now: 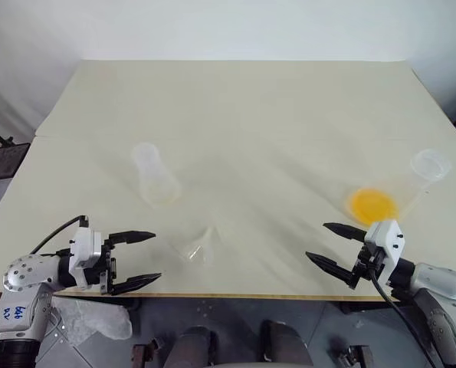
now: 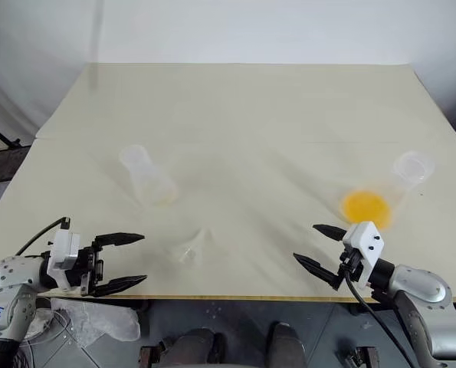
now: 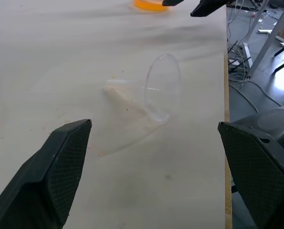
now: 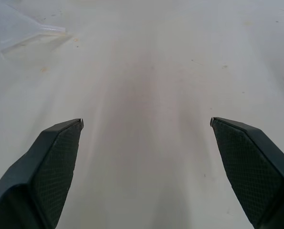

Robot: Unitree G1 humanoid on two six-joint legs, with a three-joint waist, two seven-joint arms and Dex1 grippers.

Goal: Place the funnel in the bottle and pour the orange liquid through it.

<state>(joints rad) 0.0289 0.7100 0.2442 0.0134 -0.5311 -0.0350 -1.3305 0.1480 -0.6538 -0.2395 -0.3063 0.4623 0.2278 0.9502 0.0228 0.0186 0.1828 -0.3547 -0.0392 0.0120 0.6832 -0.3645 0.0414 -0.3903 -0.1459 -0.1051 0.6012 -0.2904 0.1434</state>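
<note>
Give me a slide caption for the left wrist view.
Open left gripper faces a clear funnel lying on its side.

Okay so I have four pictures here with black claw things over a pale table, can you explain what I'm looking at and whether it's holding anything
This is a two-armed humanoid robot. The two wide pictures come from cameras on its head, looking down over a pale table. The two close pictures come from cameras on its wrists, looking out between each claw's fingers. The left gripper and right gripper both have open jaws and hold nothing. On the table a clear funnel lies on its side, a small clear bottle is near the left arm, and a clear container with orange liquid is near the right arm.
</note>
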